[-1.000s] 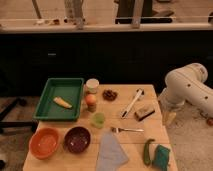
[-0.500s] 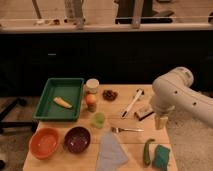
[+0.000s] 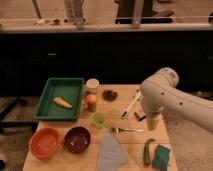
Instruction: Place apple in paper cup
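Wooden bench (image 3: 131, 142) in front of a dark cabinet wall, pale ledge running along the top behind it. Apple (image 3: 91, 101) sits on the bench, not in anything, just off the right wall of the green tray (image 3: 50, 88). Paper cup (image 3: 92, 85) stands upright directly behind the apple, very close; can't tell if they touch. Small translucent green cup (image 3: 98, 119) stands just in front of the apple. Dark brown-red lumpy cluster (image 3: 110, 94) lies to the right of the paper cup. A long yellow item (image 3: 62, 102) lies diagonally in the tray. Front left: orange bowl (image 3: 45, 142), with a dark purple bowl (image 3: 77, 139) beside it. Fork (image 3: 125, 130) lies mid-bench, grey-blue cloth (image 3: 111, 152) in front of it. White stick-shaped utensil (image 3: 131, 105) lies angled, right of centre. White robot arm (image 3: 167, 92) comes in from the right and bends down. Pincer (image 3: 151, 124) hangs well above the right side of the bench, well apart from the apple and cup, fingers apart. A small dark block (image 3: 140, 116) sits just to its left. Front right: a long green vegetable (image 3: 148, 151) beside a teal sponge (image 3: 161, 156).
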You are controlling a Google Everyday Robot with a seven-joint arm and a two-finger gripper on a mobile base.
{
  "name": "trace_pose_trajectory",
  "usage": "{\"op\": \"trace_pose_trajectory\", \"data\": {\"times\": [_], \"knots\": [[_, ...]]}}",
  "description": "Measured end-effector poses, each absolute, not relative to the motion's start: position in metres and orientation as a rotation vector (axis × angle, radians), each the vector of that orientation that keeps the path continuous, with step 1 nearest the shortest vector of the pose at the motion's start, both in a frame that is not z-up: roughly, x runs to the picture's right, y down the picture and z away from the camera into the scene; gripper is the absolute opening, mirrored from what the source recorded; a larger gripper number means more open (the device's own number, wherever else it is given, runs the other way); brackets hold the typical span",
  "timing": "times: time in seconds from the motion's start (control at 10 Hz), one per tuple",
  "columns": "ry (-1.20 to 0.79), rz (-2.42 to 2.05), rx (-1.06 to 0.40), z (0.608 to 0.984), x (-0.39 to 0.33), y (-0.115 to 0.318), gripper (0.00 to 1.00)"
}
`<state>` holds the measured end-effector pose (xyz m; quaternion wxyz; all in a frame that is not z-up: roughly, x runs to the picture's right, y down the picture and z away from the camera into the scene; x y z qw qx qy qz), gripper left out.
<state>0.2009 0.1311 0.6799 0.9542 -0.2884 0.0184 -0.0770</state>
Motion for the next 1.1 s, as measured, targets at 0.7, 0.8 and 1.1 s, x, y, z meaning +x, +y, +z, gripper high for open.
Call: {"op": "trace_pose_trajectory", "data": {"times": [0.7, 0.8, 1.1], "knots": [[-0.059, -0.110, -0.646, 0.690, 0.165, 0.128, 0.80], [-0.093, -0.087, -0.668, 0.691, 0.161, 0.129, 0.80], [-0.153, -0.066, -0.701, 0.694, 0.141, 0.132, 0.80]]}}
